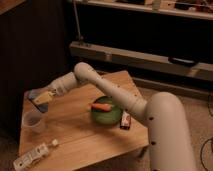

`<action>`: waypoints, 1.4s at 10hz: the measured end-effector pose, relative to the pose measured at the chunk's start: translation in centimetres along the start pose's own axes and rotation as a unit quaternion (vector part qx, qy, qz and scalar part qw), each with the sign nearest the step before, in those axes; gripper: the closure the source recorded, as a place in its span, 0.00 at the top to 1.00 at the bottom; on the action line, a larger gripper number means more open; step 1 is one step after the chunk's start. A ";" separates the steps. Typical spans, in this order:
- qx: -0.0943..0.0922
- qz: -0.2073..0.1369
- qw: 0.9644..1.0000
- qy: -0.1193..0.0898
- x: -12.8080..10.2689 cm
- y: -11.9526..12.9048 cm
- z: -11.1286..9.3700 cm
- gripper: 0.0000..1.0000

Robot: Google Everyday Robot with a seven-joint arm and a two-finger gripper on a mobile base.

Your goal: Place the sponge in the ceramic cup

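My gripper [40, 98] hangs over the left part of the wooden table [80, 135], shut on the blue-grey sponge [39, 97]. The white ceramic cup [33, 121] stands upright just below and slightly left of the gripper, near the table's left edge. The sponge is above the cup's rim and a little behind it, not touching it. My white arm stretches from the lower right across the table to the gripper.
A round dark green plate [106, 114] with an orange carrot-like piece [101, 106] sits mid-table under the arm. A small red and white packet [125, 120] lies right of the plate. A white bottle [34, 155] lies at the front left corner.
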 end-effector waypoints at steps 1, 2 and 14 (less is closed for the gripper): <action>0.004 -0.002 1.000 -0.002 0.0 0.0 0.4 0.00; 0.007 -0.003 1.000 -0.003 0.0 0.0 0.8 0.00; 0.051 -0.020 0.998 -0.035 -0.4 -0.8 5.2 0.00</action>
